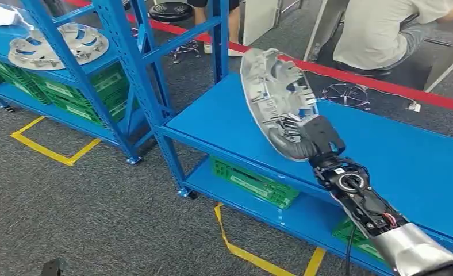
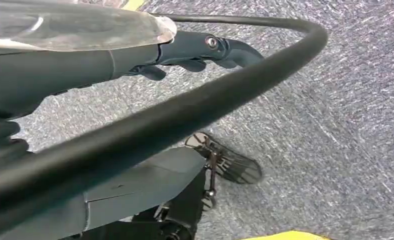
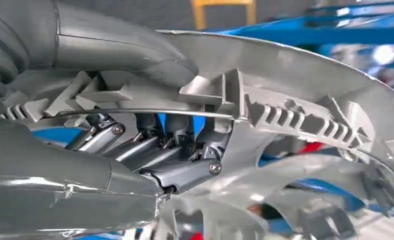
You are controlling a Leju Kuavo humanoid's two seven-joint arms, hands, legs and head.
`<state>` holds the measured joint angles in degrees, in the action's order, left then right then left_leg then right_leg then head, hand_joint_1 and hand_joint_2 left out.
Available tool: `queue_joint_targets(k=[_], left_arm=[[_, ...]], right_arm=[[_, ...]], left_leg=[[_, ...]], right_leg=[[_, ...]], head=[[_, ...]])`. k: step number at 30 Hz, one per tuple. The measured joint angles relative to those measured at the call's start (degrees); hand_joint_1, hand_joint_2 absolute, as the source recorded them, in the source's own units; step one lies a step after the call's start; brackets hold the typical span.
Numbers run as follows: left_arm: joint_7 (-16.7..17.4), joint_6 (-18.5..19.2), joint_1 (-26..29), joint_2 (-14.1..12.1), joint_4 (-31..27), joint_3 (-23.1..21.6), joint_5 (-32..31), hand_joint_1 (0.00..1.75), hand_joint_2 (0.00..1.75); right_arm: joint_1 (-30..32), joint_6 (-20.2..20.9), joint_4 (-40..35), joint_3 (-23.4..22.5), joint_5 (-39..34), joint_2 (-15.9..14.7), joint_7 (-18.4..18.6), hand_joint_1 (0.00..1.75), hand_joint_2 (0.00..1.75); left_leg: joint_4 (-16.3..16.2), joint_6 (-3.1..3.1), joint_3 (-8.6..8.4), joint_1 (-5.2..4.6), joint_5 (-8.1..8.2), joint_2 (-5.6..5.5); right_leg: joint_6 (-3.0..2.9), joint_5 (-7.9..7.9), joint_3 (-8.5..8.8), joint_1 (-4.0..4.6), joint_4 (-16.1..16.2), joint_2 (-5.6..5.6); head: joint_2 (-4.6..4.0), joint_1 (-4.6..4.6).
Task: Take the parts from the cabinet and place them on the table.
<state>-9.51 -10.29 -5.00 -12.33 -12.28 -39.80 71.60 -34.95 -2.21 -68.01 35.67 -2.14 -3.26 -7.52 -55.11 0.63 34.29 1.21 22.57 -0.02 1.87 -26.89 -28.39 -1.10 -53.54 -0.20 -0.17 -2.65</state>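
Observation:
My right hand (image 1: pixel 313 141) grips a silver wheel cover (image 1: pixel 276 98) by its lower rim and holds it tilted on edge above the near left part of the blue table (image 1: pixel 396 149). In the right wrist view the thumb lies over the cover's ribbed rim (image 3: pixel 295 75) and the dark fingers (image 3: pixel 185 170) hook in behind it. A second silver wheel cover (image 1: pixel 57 46) lies flat on the blue cabinet's shelf (image 1: pixel 17 95) at the far left. My left hand (image 2: pixel 200 50) hangs over the grey carpet with nothing in it, its fingers loosely extended.
Green crates sit under the table (image 1: pixel 253 181) and on the cabinet's lower shelf (image 1: pixel 80 86). A seated person (image 1: pixel 385 29) and a black stool (image 1: pixel 169 11) are behind a red floor line (image 1: pixel 385 80). Yellow tape (image 1: pixel 46 149) marks the carpet.

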Motion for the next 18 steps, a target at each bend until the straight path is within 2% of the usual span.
queue_joint_targets(k=[3,9,12,18], left_arm=[[0.0,-0.1,0.0,0.0,0.0,0.0,0.0,0.0,1.75],[0.0,-1.2,0.0,0.1,0.0,0.4,0.5,0.0,1.75],[0.0,-1.4,0.0,0.2,0.0,0.8,0.6,0.0,1.75],[0.2,-1.5,-0.1,0.3,0.0,1.1,0.7,0.0,1.75]], right_arm=[[1.0,0.3,-3.1,-0.1,-2.3,-0.2,-1.0,1.75,1.75],[3.7,6.2,-9.2,0.1,-15.2,-0.2,-8.6,1.75,1.75],[4.6,8.3,-11.1,0.7,-15.9,0.2,-10.6,1.75,1.75],[6.5,8.4,-14.7,3.6,-14.1,1.4,-11.3,1.75,1.75]], left_leg=[[0.0,0.0,0.0,0.0,0.0,0.0],[0.0,0.03,0.02,-0.01,0.02,-0.03],[0.0,0.03,0.02,-0.01,0.03,-0.06],[0.1,0.03,0.02,0.0,0.03,-0.06]], right_leg=[[0.0,0.0,0.0,0.0,0.0,0.0],[-0.02,-0.03,0.03,0.0,0.0,-0.01],[-0.14,-0.1,0.04,0.02,0.0,-0.03],[-0.14,-0.1,0.04,0.03,0.0,-0.02]], head=[[0.0,0.0],[0.0,0.0],[0.0,0.09],[0.0,0.07]])
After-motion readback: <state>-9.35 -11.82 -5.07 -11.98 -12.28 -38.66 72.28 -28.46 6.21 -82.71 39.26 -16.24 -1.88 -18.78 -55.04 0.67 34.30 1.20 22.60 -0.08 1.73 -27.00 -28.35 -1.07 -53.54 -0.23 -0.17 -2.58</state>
